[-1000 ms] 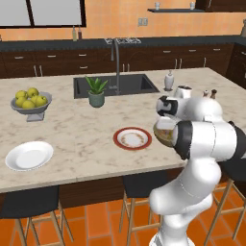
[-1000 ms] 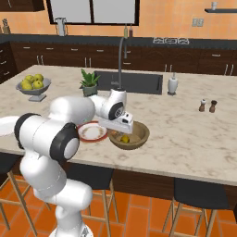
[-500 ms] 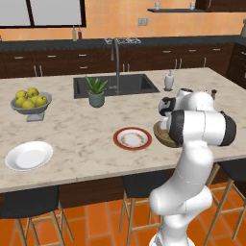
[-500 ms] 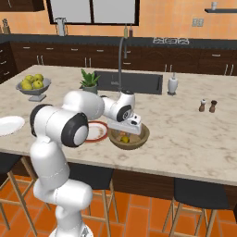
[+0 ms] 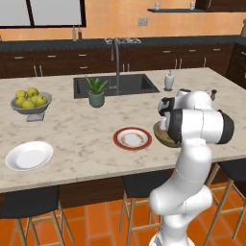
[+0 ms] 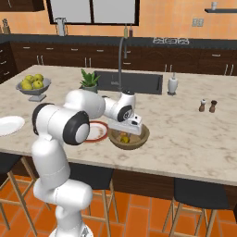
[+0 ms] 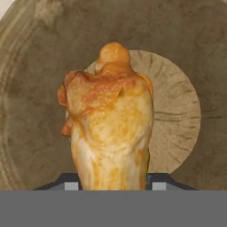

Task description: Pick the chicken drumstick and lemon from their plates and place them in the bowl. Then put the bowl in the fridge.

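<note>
The brown wooden bowl stands near the counter's front edge, right of the red-rimmed plate. My gripper hangs low over the bowl, shut on the golden-brown chicken drumstick. In the hand view the drumstick stands between my fingertips, above the bowl's round inner floor. A small yellow piece, the lemon, lies in the bowl under the hand. From the left base view, my arm covers most of the bowl. The red-rimmed plate and the white plate are bare.
A grey pedestal fruit bowl with several yellow-green fruits stands at the counter's left. A potted plant, the sink with its tap, a soap bottle and salt and pepper shakers lie beyond. Stools stand under the front edge.
The hand with the drumstick has moved a little right and down over the bowl. The arm's elbow has shifted only slightly.
</note>
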Tool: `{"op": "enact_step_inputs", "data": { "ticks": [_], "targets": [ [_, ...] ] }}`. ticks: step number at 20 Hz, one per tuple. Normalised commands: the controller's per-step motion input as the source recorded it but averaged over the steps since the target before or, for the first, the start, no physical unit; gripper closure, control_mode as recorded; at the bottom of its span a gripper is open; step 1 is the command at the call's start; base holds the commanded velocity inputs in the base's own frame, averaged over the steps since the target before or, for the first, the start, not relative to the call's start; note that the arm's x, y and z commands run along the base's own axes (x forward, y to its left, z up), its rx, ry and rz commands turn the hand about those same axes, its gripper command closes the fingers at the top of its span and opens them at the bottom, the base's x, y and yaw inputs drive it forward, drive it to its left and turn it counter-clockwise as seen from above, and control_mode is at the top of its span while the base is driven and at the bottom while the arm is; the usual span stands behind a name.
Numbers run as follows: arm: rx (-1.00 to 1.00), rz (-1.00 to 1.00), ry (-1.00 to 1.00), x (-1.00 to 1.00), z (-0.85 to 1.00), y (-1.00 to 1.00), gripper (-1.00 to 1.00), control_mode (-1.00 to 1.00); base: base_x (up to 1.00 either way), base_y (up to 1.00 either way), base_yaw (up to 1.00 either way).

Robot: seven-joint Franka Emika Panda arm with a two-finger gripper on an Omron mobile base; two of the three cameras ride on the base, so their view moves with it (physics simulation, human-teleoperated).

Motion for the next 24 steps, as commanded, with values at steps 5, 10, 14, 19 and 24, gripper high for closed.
{"op": "enact_step_inputs", "data": {
  "ticks": [5,10,14,19,24],
  "targets": [
    [0.00,0.00,0.00,0.00,-0.27,0.00,-1.00,-1.00,0.00,0.00,0.00],
    [0.00,0.00,0.00,0.00,0.00,0.00,-1.00,-1.00,0.00,0.00,0.00],
    [0.00,0.00,0.00,-0.02,0.00,0.00,-1.00,-1.00,0.00,0.00,0.00],
    [0.00,0.02,-0.13,-0.67,0.46,-0.01,-1.00,-1.00,0.00,0.00,0.00],
    [-0.02,0.09,-0.09,-0.37,0.15,0.45,-1.00,-1.00,0.00,0.00,0.00]
  ]
}}
